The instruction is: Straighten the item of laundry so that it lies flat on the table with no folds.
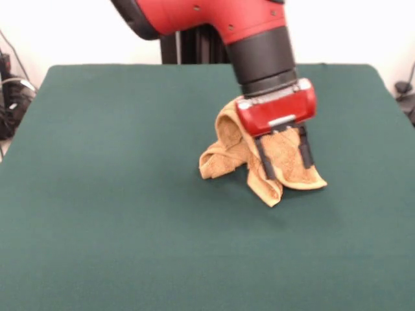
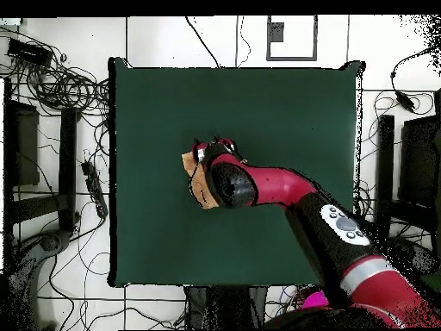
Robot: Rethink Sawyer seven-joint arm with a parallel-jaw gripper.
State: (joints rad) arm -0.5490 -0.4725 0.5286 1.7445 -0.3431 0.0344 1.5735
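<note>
The golden-tan towel (image 1: pixel 228 155) lies crumpled in a bunched heap near the middle of the green table (image 1: pixel 97 207), with a fold rising up behind the gripper and a corner pointing toward the camera. My gripper (image 1: pixel 289 170) hangs at a slant over the heap's right part. Its two black fingers (image 1: pixel 263 159) stand apart, with towel cloth showing between and behind them, their tips at about cloth level. In the overhead view the arm covers most of the towel (image 2: pixel 196 179); only its left edge shows on the table (image 2: pixel 284 112).
The red arm (image 2: pixel 276 185) reaches in from the lower right of the overhead view. Cables and dark equipment (image 2: pixel 52 86) lie on the floor off the table's sides. Green cloth spreads wide all round the towel.
</note>
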